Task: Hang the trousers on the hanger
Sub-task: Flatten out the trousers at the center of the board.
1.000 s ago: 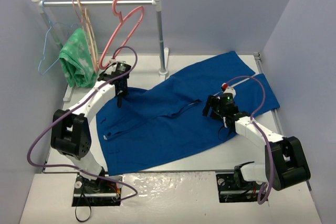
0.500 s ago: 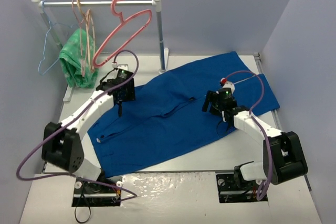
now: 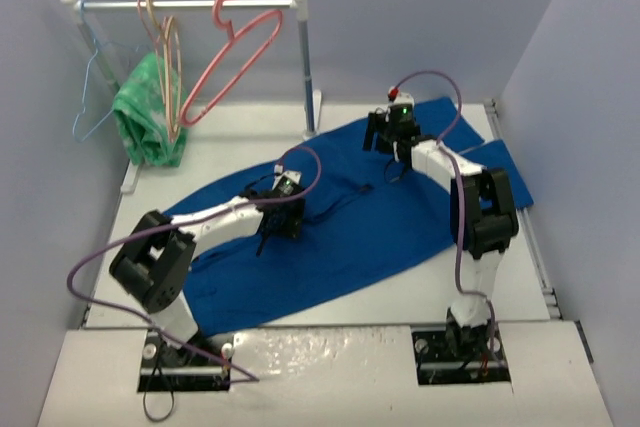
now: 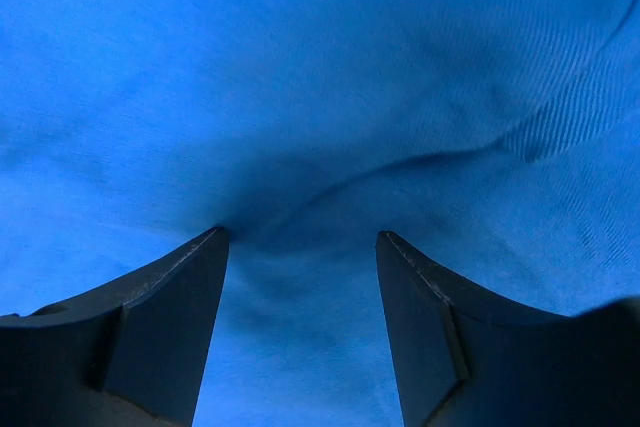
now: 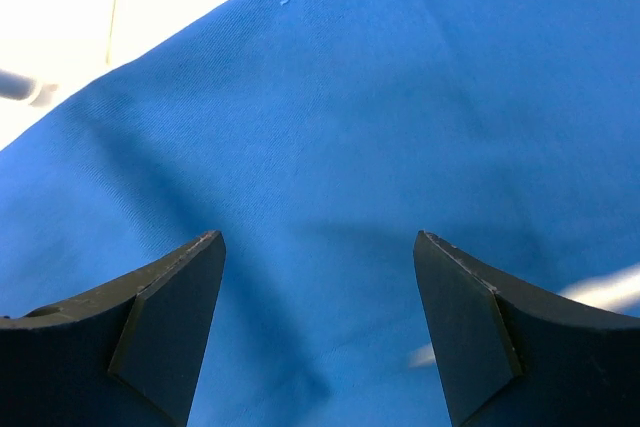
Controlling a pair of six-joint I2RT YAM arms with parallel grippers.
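The trousers point(image 3: 350, 237) lie flat on the worktop point(image 3: 240, 137), their long axis slanting from the near left to the far right. Both sets of fingers hang right over the cloth. The left fingers point(image 3: 268, 232) are over its middle, half spread and empty, with a shallow crease running between the tips, which seem to touch the fabric. The right fingers point(image 3: 393, 159) are over the far part, spread wider and holding nothing, with the cloth's edge just beyond them. The hanger point(image 3: 235, 57) hangs on the rail point(image 3: 190, 4), well beyond and left of both and nearer the left fingers.
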